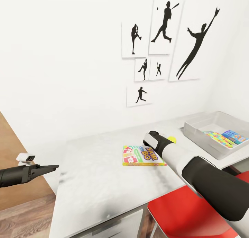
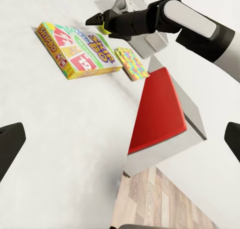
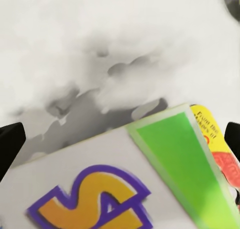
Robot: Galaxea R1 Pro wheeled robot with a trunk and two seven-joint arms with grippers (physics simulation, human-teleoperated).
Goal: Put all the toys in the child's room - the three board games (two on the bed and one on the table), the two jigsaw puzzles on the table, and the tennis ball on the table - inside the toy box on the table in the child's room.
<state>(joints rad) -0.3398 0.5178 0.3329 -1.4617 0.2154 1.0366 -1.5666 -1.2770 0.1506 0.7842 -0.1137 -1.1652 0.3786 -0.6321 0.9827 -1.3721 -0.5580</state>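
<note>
While right gripper (image 2: pixel 95 20) hovers over SKIP-BO box (image 1: pixel 141 155), jaws apart; left gripper (image 1: pixel 52 168) open

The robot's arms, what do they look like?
The right arm has a white forearm shell between black sections, with a white cuff near its black gripper. The left arm is black, carries a small white block, and ends in slim, pointed black fingers.

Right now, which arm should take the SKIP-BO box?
Right. The right gripper hangs directly over the SKIP-BO box, jaws open either side of its lid in the right wrist view. The left gripper is off beyond the table edge, well away from the box.
</note>
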